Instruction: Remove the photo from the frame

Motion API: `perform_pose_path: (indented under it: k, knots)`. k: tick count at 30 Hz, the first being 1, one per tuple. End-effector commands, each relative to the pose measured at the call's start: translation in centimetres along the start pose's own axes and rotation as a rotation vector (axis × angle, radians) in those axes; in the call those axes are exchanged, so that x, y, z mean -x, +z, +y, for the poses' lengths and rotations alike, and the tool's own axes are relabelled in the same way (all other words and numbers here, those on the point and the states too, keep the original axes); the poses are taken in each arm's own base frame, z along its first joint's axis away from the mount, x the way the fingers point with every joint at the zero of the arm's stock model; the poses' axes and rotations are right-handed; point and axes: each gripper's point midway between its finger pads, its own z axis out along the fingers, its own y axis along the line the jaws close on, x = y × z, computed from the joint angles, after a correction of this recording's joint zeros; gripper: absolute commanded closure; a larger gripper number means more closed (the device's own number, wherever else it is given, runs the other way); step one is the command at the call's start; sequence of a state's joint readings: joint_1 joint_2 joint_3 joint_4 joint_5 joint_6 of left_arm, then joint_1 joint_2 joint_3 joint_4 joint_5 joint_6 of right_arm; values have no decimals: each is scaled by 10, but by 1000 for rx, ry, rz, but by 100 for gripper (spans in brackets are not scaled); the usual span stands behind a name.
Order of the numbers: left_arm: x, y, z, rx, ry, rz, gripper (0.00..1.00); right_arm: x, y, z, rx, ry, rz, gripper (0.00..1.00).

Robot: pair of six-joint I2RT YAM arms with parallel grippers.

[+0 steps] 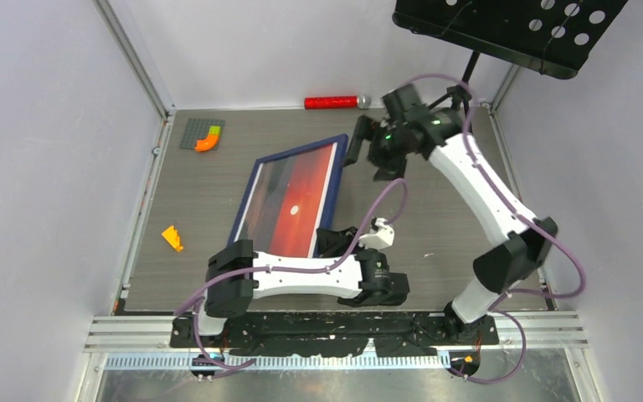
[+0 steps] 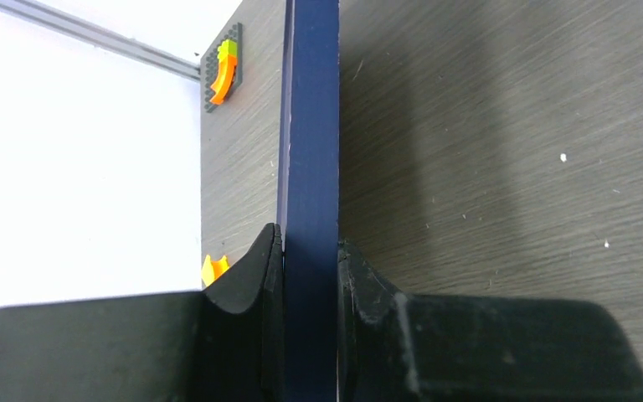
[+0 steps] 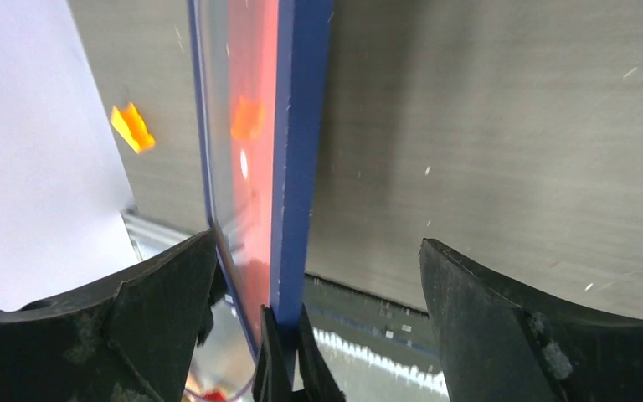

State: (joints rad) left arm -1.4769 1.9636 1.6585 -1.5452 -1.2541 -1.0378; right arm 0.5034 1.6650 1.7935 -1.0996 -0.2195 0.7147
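Note:
The dark blue frame point(image 1: 243, 201) stands tilted up off the table, with the red-orange sunset photo point(image 1: 293, 201) still inside it. My left gripper point(image 1: 335, 241) is shut on the frame's near right corner. In the left wrist view its fingers point(image 2: 255, 276) pinch the blue rail point(image 2: 311, 126) from both sides. At the frame's far right corner my right gripper point(image 1: 360, 155) is open. The right wrist view shows that gripper point(image 3: 318, 268) spread wide on either side of the rail point(image 3: 301, 126), touching nothing, and the photo point(image 3: 255, 126) shows red behind the glazing.
A red cylinder point(image 1: 331, 102) lies by the back wall. A grey baseplate with an orange and green brick point(image 1: 203, 134) sits at the back left. A small orange piece point(image 1: 172, 238) lies left of the frame. A black perforated stand point(image 1: 511, 29) overhangs the back right corner.

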Motion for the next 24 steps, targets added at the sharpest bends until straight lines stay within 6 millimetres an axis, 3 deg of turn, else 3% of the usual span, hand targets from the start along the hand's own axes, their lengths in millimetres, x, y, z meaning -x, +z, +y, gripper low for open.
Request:
perform_pose_path:
  k: [1,2,3,4,5,6,7,8,9,10,11,14,18,24]
  knots:
    - [31,3,81,103,-149,-96,100,53,-89,-22,13,6,-331,4]
    - [34,4,92,102,-185,-93,100,58,-90,-37,-7,37,-359,4]
    - [39,4,104,99,-221,-92,100,65,-108,-33,35,28,-439,4]
    - [43,5,113,89,-254,-87,100,65,-106,-45,14,40,-459,4]
    - [47,6,121,67,-250,-76,100,70,-123,-40,50,20,-540,4]
    - [54,6,124,15,-279,-66,100,67,-118,-47,37,7,-544,4]
    - [66,9,114,-84,-364,-74,100,69,-131,-46,50,-1,-603,4]
    - [66,8,107,-224,-345,-68,100,66,-127,-52,37,-11,-603,4]
    - [88,3,91,-419,-458,-122,100,66,-138,-53,39,-19,-652,4]
    - [98,-5,85,-587,-531,-164,100,63,-133,-61,18,-25,-654,4]
    - [110,-13,84,-744,-606,-206,100,63,-143,-61,27,-33,-695,4]
    - [125,-21,102,-984,-734,-246,100,53,-145,-71,19,-71,-726,4]
    - [158,-39,122,-1193,-845,-313,100,36,-157,-85,23,-113,-800,4]
    - [200,-31,166,-1258,-1119,-282,100,20,-157,-111,-43,-121,-841,4]
